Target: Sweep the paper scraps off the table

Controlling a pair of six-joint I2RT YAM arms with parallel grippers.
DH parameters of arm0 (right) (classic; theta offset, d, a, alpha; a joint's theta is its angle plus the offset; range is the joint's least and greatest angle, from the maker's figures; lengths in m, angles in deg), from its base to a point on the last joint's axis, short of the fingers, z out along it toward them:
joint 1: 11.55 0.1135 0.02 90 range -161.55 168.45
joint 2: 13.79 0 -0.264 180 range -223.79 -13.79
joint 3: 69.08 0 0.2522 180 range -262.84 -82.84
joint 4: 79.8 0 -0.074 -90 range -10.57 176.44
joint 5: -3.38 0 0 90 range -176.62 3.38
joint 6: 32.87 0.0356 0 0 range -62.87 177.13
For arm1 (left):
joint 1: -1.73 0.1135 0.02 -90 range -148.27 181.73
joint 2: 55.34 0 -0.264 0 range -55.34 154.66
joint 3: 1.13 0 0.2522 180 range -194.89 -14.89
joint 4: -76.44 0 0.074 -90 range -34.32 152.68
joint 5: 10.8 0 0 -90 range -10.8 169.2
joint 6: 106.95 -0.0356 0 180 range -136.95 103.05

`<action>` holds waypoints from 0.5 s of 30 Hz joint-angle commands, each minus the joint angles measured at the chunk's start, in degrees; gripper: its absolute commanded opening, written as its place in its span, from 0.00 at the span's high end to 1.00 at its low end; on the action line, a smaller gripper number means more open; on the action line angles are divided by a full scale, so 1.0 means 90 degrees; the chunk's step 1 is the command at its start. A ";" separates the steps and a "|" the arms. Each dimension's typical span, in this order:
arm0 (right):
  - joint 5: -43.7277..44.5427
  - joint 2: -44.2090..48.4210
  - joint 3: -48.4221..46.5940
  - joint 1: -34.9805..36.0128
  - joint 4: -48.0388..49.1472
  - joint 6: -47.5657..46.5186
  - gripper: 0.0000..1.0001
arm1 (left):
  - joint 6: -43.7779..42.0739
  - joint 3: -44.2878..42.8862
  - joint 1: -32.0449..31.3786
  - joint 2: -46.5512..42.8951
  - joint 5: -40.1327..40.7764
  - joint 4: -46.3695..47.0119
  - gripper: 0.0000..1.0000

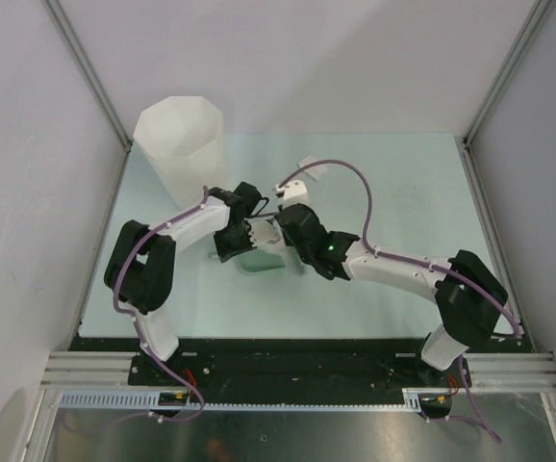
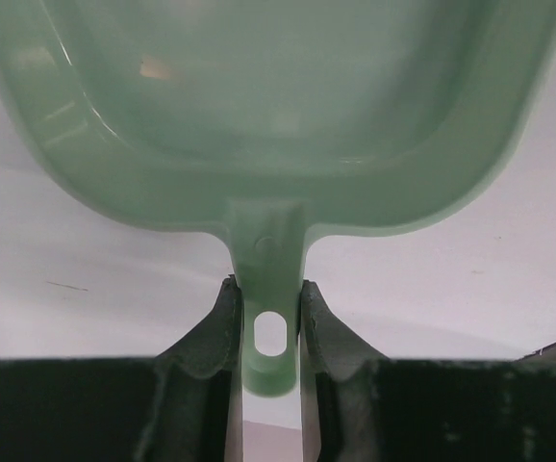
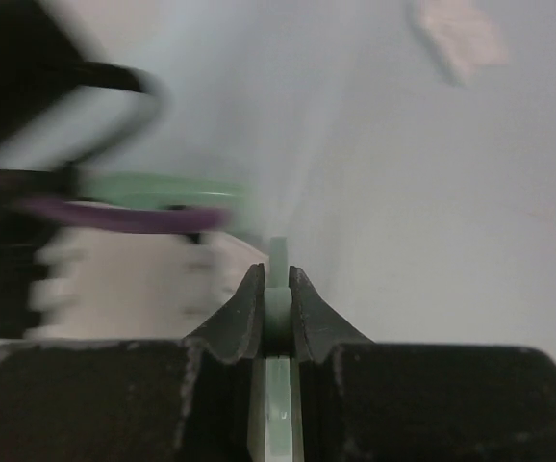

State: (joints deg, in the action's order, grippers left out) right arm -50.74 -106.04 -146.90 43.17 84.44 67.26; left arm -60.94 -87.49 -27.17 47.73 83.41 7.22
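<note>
left arm [image 1: 187, 223] and right arm [image 1: 393, 269] bend inward, left gripper [image 2: 269, 294] and right gripper [image 3: 276, 279] nearly meeting, fingers [image 2: 211, 332] clamped tight.

no writing, label, brand, number or sign can be read in any view. the dustpan [image 2: 288, 106] shows only plain pale green plastic up close, and the bin [image 1: 179, 144], beyond and left of the dustpan on the worktop [image 1: 413, 192], is plain white.

The bin [image 1: 180, 144] stands at the table's [image 1: 403, 279] eleven o'clock, a paper scrap [image 1: 312, 164] at twelve. At the middle, the left gripper [image 2: 270, 289] grips the dustpan [image 2: 278, 115], the right gripper [image 3: 276, 279] a thin handle [image 3: 278, 252].
</note>
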 commanded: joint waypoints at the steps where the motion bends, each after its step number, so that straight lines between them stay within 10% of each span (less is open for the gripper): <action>1: -0.2128 0.0073 -0.0608 0.0190 0.1146 0.1119 1.00 | -0.0083 -0.0225 -0.0050 0.0003 -0.0203 -0.0019 1.00; 15: 0.0358 0.1967 -0.0481 -0.0191 0.0020 0.0633 1.00 | -0.0025 -0.0195 -0.0050 -0.0192 -0.1112 0.0049 1.00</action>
State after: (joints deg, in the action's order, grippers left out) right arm -55.40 -94.11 -149.71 41.93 86.64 74.98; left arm -60.96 -87.77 -27.09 47.73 78.29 7.31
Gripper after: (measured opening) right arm 0.102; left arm 0.218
